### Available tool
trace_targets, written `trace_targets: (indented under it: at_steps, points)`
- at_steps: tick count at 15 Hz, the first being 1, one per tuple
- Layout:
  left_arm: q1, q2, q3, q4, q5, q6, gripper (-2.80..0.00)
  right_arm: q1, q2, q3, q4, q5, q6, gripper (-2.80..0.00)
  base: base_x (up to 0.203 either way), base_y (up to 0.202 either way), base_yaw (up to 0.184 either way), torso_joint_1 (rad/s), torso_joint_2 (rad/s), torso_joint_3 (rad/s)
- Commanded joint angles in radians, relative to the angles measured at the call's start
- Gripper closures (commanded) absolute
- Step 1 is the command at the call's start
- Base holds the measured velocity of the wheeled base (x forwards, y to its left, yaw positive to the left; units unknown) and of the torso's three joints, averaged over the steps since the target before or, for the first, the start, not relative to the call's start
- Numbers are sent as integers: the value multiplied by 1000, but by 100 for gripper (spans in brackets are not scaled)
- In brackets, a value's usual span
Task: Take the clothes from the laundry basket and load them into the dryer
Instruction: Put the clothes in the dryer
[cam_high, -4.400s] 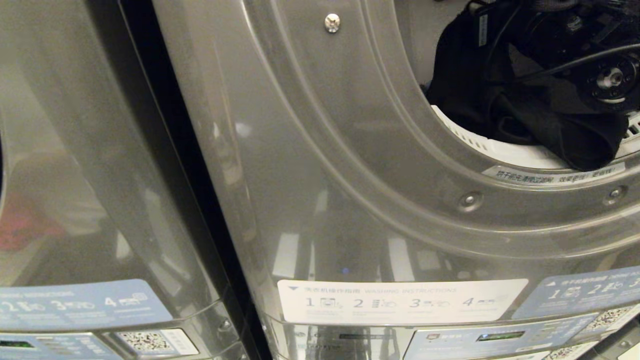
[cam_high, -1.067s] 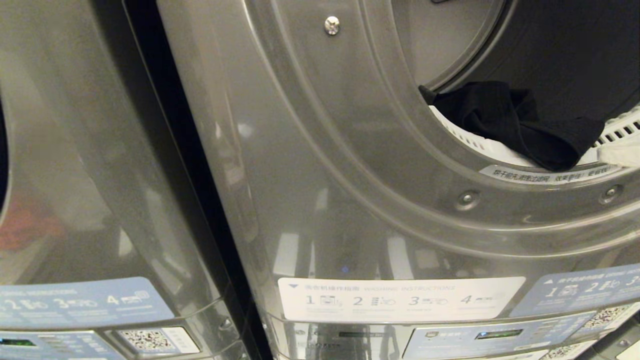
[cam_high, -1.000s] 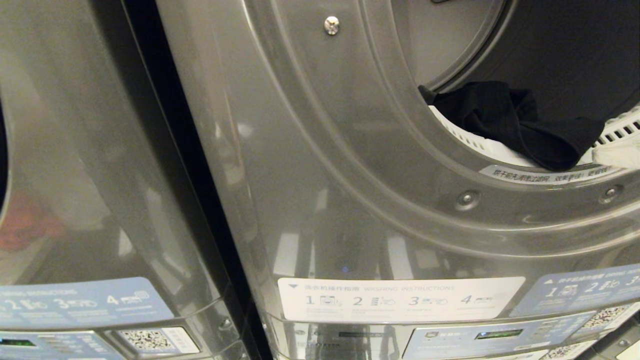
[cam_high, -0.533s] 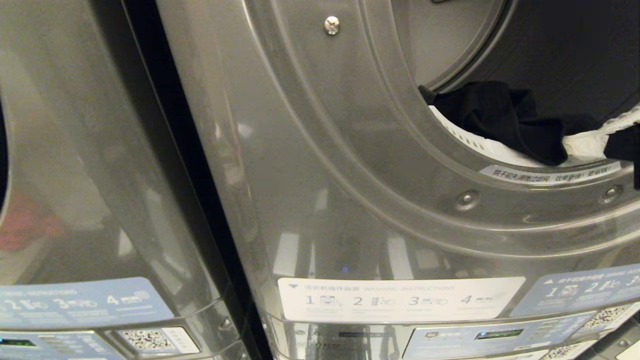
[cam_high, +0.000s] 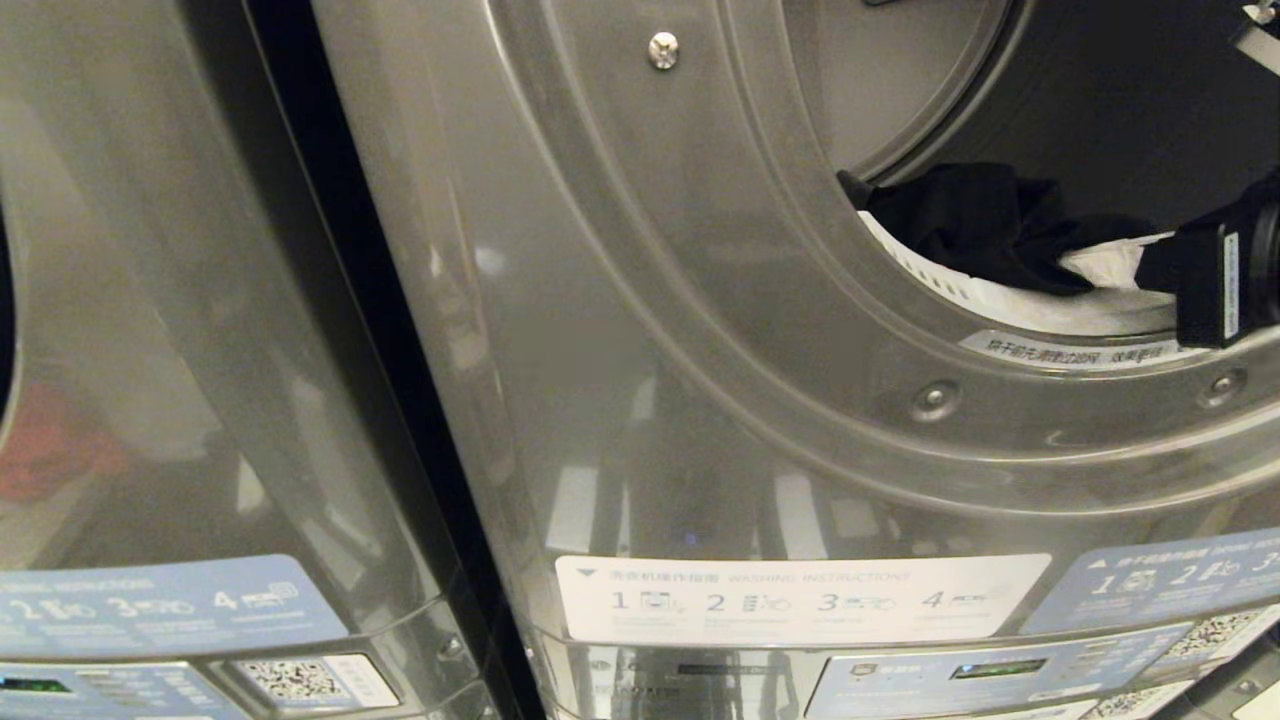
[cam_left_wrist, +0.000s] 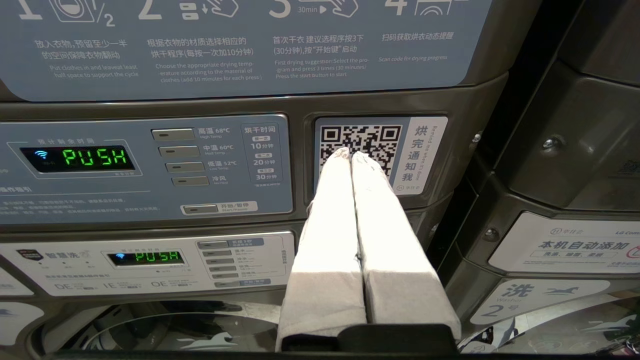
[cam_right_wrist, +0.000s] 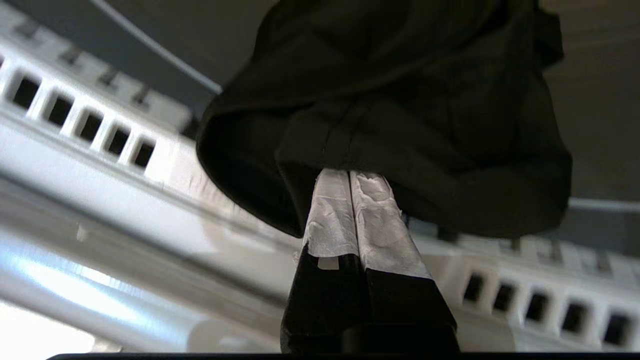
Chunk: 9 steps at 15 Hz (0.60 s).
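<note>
Grey steel fills the head view: two stacked laundry machines side by side, a dark gap between them, instruction stickers (cam_high: 800, 598) low on their fronts. On the right machine the dryer (cam_high: 640, 330) stands open, its round door ring (cam_high: 800, 330) framing a dark drum and a white slotted lint guard (cam_high: 935, 280) along the near lip

A black garment (cam_high: 985, 225) lies in the drum, its near edge resting at the guard, so it is in the dryer but not fully clear of the opening. By my reading it needs to go deeper, or the door could catch it

The right hand (cam_right_wrist: 350, 175) reaches in from the right edge of the opening. Its taped fingers (cam_right_wrist: 330, 215) are pressed flat together with nothing between them, and their tips are tucked just under a fold of the black cloth. With the fingers closed into a blunt wedge, it looks set to push or lift the cloth deeper into the drum, not pinch it. The risk is the cloth sliding off the tips and sagging back onto the guard

The left hand (cam_left_wrist: 352, 155) sits parked well away, fingers closed and empty, facing a control panel (cam_left_wrist: 145, 167) that shows a green PUSH, its tips over a QR sticker (cam_left_wrist: 380, 152)

No laundry basket is in view, so how much remains to load cannot be told
</note>
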Motion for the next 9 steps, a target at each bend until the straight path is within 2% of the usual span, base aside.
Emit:
trace_targets:
  at_steps: [1,6,9]
  points:
    - [0,0,0,-1,0,0,0,0,26,1,-16,-1,-1,0,0,0,0,0,0,0]
    - [0,0,0,-1,0,0,0,-1,81,-3,-95,-17,-1,0,0,0,0,0,0,0]
    - [0,0,0,-1,0,0,0,-8,139,-34,-218,-40,8,0,0,0,0,0,0,0]
